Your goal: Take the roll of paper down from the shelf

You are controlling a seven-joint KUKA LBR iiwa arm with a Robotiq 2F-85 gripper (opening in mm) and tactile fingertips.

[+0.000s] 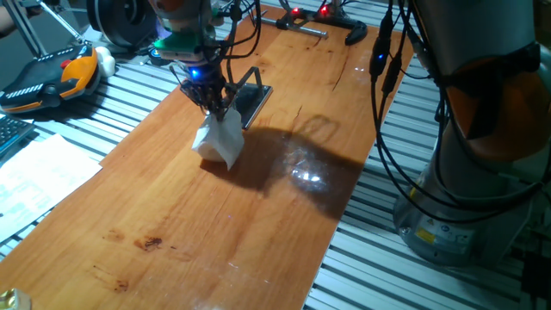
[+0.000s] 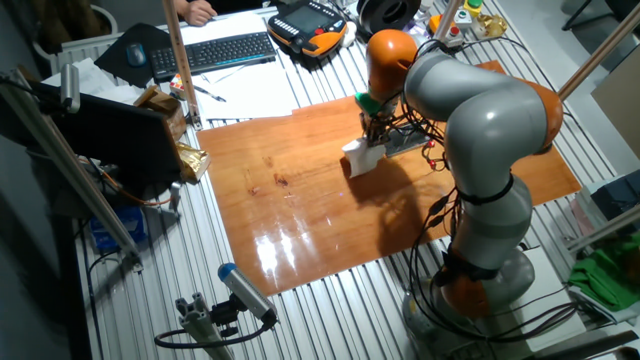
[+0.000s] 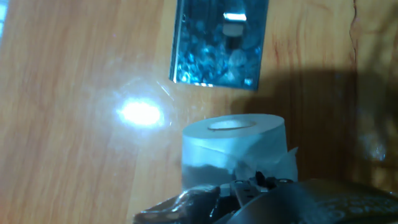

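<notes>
Shelf point(image 1: 251, 102): low dark metal tray with a thin bar frame, standing on the wooden board point(image 1: 207, 232). In the hand view its flat plate point(image 3: 217, 43) looks bare and shiny, nothing lying on it.

Roll of paper point(image 1: 219, 140): white, off the shelf, just beside the shelf's near end, over the board. The hand view shows it on its side with the hollow core facing the shelf point(image 3: 233, 146). A loose flap of tissue is pulled up at the top. Whether its base touches the board is hard to tell from these angles; probably close to it or just on it.

Gripper point(image 1: 215, 105): directly above the roll, fingers pressed in on the roll's upper edge and the loose tissue, pinching it. A blue light glows on the hand just above the fingers.

Surface: glossy orange-brown board lying on a slatted aluminium table point(image 1: 413, 275), with glare spots beside the shelf's shadow side. A black clamp point(image 1: 355, 33) sits at the board's far end, well apart from the shelf.

Room: an orange and black pendant point(image 1: 53, 76) and flat white sheets point(image 1: 39, 176) lie off the board, on the side away from the arm's base point(image 2: 480, 270). A keyboard point(image 2: 222, 50) lies beyond the board in the other fixed view.
</notes>
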